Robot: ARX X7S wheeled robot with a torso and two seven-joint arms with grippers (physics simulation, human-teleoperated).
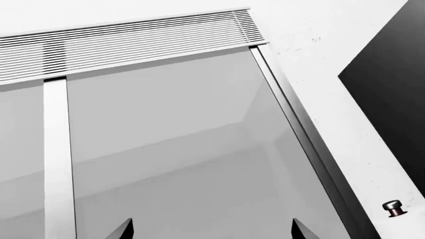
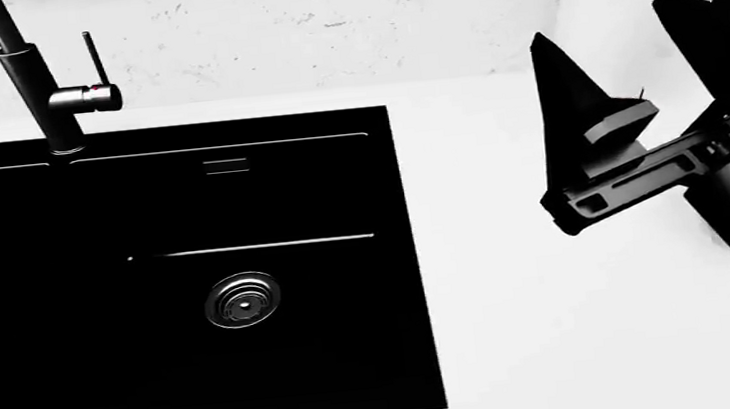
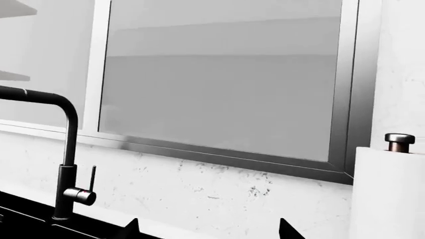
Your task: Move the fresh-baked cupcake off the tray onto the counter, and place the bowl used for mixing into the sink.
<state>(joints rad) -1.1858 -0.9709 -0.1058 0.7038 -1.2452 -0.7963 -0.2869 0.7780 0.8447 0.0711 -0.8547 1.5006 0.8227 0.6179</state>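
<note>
The black sink [image 2: 354, 366] fills the left of the head view, with one round metal drain [image 2: 242, 299] showing in its basin and nothing else inside. White counter [image 2: 552, 327] lies to its right. My right gripper [image 2: 602, 16] hangs above that counter, open, its dark fingers spread with nothing between them. The right wrist view confirms the right gripper [image 3: 208, 221] is open, facing the wall. My left gripper [image 1: 212, 221] is open too, tips wide apart, pointing up at a window. The cupcake, the tray and the bowl are out of view.
A tall dark faucet [image 2: 46, 95] stands behind the sink, also seen as the faucet [image 3: 69, 184] against the marbled wall. A white cylinder [image 3: 388, 194] with a metal knob [image 3: 399, 141] stands at the right. A frosted window [image 3: 219, 79] sits above the wall.
</note>
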